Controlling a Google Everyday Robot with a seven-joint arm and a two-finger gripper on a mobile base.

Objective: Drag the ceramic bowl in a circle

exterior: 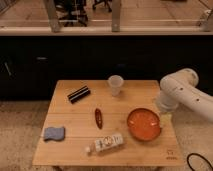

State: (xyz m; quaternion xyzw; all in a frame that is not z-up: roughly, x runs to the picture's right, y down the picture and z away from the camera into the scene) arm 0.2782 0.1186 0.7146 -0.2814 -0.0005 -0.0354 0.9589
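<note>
Gripper (pixel 165 118) on the ceramic bowl's (pixel 144 125) right-rim side, above the tabletop (pixel 75 116), jaws apart.

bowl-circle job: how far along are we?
Done: only the approach, it seems. The gripper is on the right-rim side of the ceramic bowl, near the right edge of the table. In hand: nothing, jaws open; I cannot tell whether it touches the rim. Left: engage the bowl and drag the whole circle.
</note>
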